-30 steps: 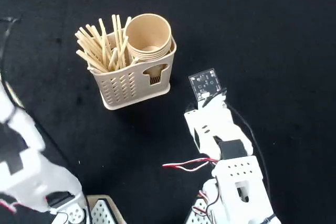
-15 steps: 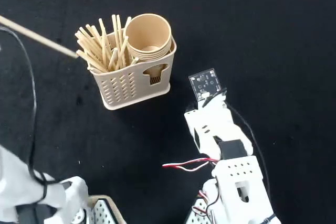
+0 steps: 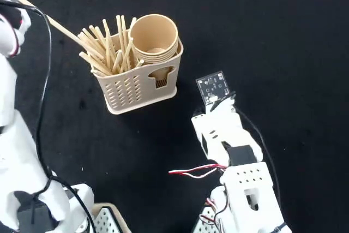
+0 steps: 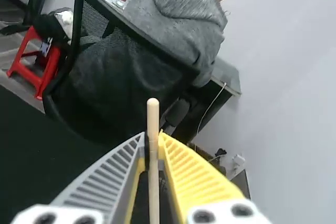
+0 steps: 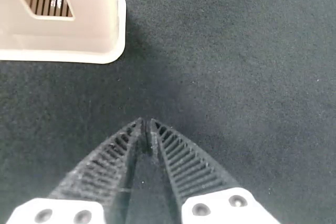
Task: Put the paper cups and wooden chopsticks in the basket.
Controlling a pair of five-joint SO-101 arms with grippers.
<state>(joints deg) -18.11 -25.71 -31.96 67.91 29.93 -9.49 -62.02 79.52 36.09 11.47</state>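
The left claw [image 4: 151, 139] is clenched on one wooden chopstick [image 4: 153, 114], a thin, pale, round stick that pokes out past its tips. The stick's other end is at the tan basket [image 3: 136, 88]. The basket has little holes and holds a bunch of sticks [image 3: 106, 47] and stacked paper cups [image 3: 154, 36]. The right claw [image 5: 145, 125] is clenched on nothing over the black worktop [image 5: 236, 51], with the basket just ahead.

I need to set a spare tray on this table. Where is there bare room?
The widest free patch is the table right of the basket and the right arm, out to the right edge. A smaller patch lies between the basket's near side and the left arm. It is crowded left of the basket, where the held chopstick slants across.
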